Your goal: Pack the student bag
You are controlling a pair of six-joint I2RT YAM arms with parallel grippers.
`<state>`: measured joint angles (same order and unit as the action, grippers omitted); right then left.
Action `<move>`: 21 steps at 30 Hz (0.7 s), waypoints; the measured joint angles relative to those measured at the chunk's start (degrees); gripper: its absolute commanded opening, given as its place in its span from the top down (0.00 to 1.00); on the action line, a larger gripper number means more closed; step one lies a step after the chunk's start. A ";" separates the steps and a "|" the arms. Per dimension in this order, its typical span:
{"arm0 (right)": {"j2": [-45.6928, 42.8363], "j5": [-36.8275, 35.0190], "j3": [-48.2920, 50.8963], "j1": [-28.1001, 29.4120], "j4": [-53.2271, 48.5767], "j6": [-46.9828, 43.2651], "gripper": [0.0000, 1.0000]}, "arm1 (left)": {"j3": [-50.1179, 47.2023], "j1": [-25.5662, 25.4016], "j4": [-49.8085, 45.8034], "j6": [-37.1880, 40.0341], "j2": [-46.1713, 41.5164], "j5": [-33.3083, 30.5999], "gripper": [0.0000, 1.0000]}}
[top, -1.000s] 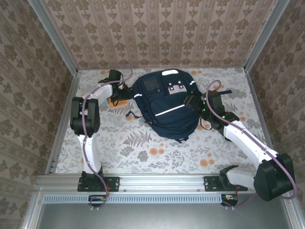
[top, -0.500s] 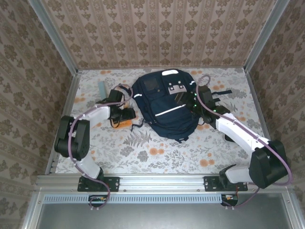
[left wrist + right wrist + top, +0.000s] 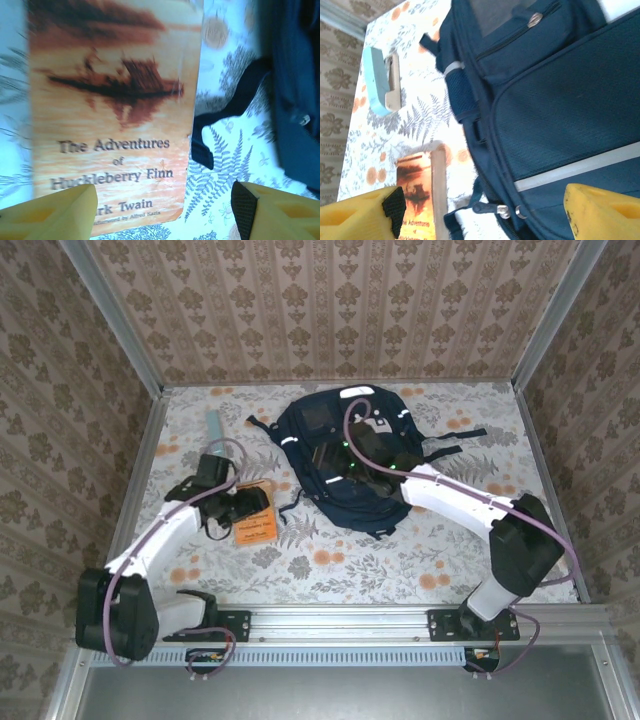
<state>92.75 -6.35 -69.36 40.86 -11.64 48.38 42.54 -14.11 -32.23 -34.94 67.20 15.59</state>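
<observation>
Spread wide with nothing pinched: left pincer (image 3: pixel 165 212) (image 3: pixel 247 506), yellow fingertips (image 3: pixel 50 212) low in its wrist view. Directly ahead, a book (image 3: pixel 115 110) flat on the table (image 3: pixel 225 200), orange cover up, titled "The Adventures of Huckleberry Finn", Mark Twain below. One fingertip over the cover's lower corner, the other off to the side above the fern-patterned cloth. Beside the book, a dark strap (image 3: pixel 220 125) across the cloth, running toward the bag (image 3: pixel 295 75) at the frame's edge.

Also spread and empty: right pincer (image 3: pixel 480 215) (image 3: pixel 345 455), hovering over the bag's front. Under it, navy fabric with a white stripe (image 3: pixel 580 166), and zip pulls (image 3: pixel 507 211) near the lower edge of that view. Past the bag's side, the same book on the cloth. Farther off, a light-blue object (image 3: pixel 374 80), well apart from the book.

From above: bag lying flat in the far middle of the table, front face up, dark straps trailing toward the right side. Book just beside the bag's left edge, not touching the fabric. Light-blue object near the far left corner.
</observation>
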 measured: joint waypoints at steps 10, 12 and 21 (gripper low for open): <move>18.38 1.16 -16.22 11.19 -5.60 0.00 0.45 | -5.33 12.76 3.80 -1.14 0.52 4.55 0.39; 21.68 1.81 -18.45 12.52 -6.49 -0.02 0.47 | -6.45 13.09 4.90 -1.57 1.53 5.25 0.39; 34.82 5.11 -29.40 12.90 -11.37 -1.55 0.62 | -7.78 13.09 7.54 -2.64 3.80 5.81 0.41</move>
<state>127.57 -1.23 -98.76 53.76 -23.00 46.83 34.76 -1.02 -24.69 -37.58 71.00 21.41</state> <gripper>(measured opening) 0.412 0.592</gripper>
